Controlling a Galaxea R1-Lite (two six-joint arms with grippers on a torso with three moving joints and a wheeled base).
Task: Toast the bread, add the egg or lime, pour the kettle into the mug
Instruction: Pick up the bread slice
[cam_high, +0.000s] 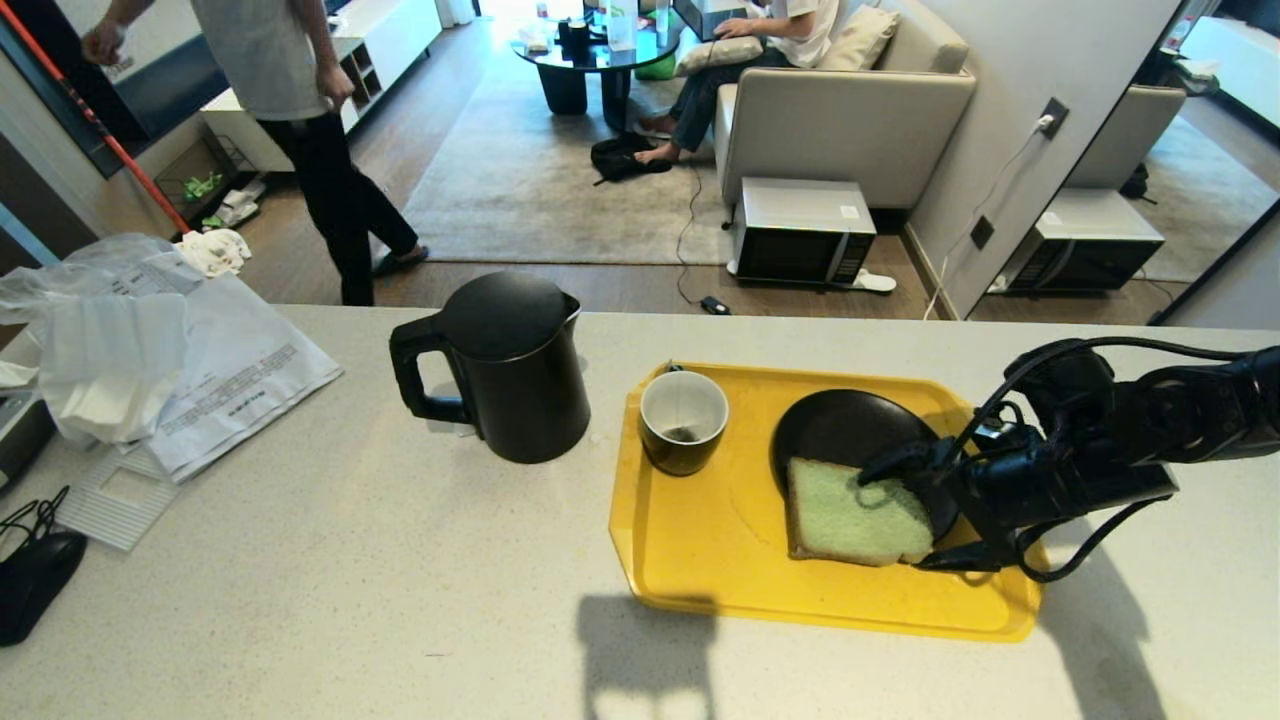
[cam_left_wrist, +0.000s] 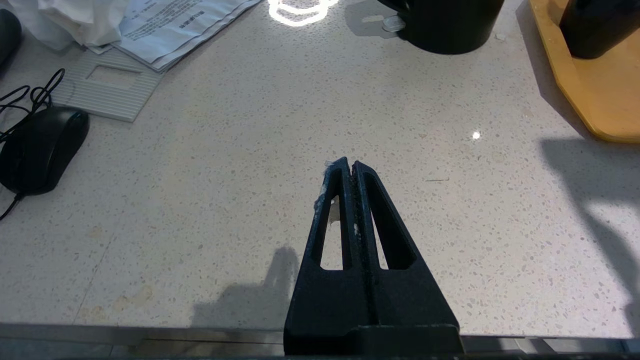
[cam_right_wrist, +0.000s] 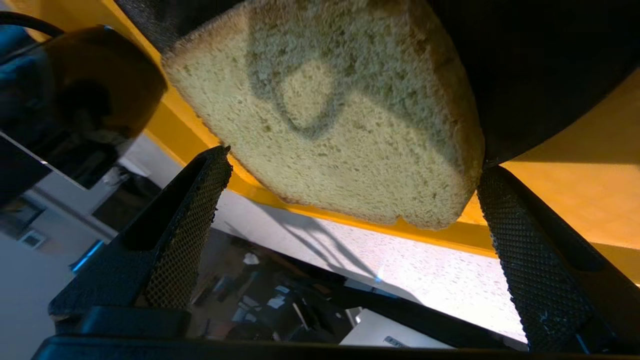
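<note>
Green bread (cam_high: 855, 515) lies partly hidden behind wide-open right hand (cam_high: 900, 518); left hand (cam_left_wrist: 352, 167) closed.

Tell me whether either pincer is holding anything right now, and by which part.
Nothing is held. The right pincer stands open around the bread's edge on the tray, not clamped. The left pincer is shut and empty.

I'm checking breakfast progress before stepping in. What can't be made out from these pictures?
- Pale green bread slice: its right edge, head view, hidden by the open right gripper.
- White-lined black mug: liquid level, too small.
- Matte black kettle: contents, lid closed.
- Left wrist view: kettle cut off by the edge.
</note>
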